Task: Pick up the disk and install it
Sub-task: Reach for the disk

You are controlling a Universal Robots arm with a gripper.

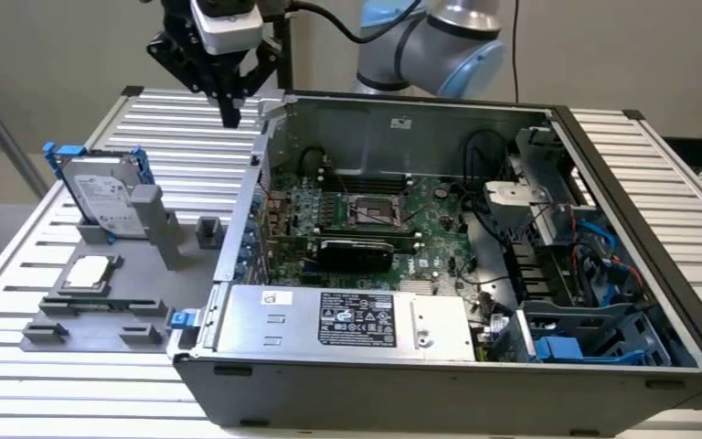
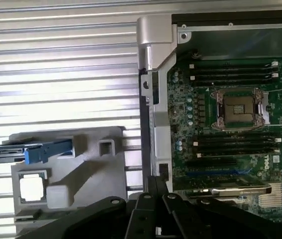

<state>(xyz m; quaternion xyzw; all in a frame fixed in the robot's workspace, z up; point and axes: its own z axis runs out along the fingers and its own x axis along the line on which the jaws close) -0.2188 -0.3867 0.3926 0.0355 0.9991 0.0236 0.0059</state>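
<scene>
Pincer (image 1: 230, 117) is in the upper left of the exterior view, pointing straight down. Its black fingers are clenched together to a single tip with nothing between them. It hangs over the slatted metal counter (image 1: 162, 128), just beside the far left corner of the open PC case (image 1: 449, 391). In the wrist view the tips line up over the case's side wall, with the grey fixture on one side and the motherboard on the other.

The disk (image 1: 98, 194) is on the exterior view's left, well apart from the pincer. It stands upright in a slot at the far end of the grey fixture (image 1: 171, 291), white label facing the camera and blue carrier around its edges. A grey post (image 1: 147, 218) stands just in front of its right edge. In the wrist view the disk shows edge-on as a blue strip.

A small square silver CPU chip (image 1: 88, 273) lies flat in a pocket of the same fixture, nearer the camera than the disk.

The case lies on its side with the lid off, filling the centre and right. Inside it:
- the green motherboard (image 1: 434, 203), with an empty CPU socket (image 1: 369, 212) mid-board
- a silver power supply (image 1: 351, 318) with a black label, along the near wall
- a blue drive cage (image 1: 585, 337) at lower right, with cables running above it

The grey-and-blue robot arm (image 1: 439, 44) curves in at top centre, behind the case.
</scene>
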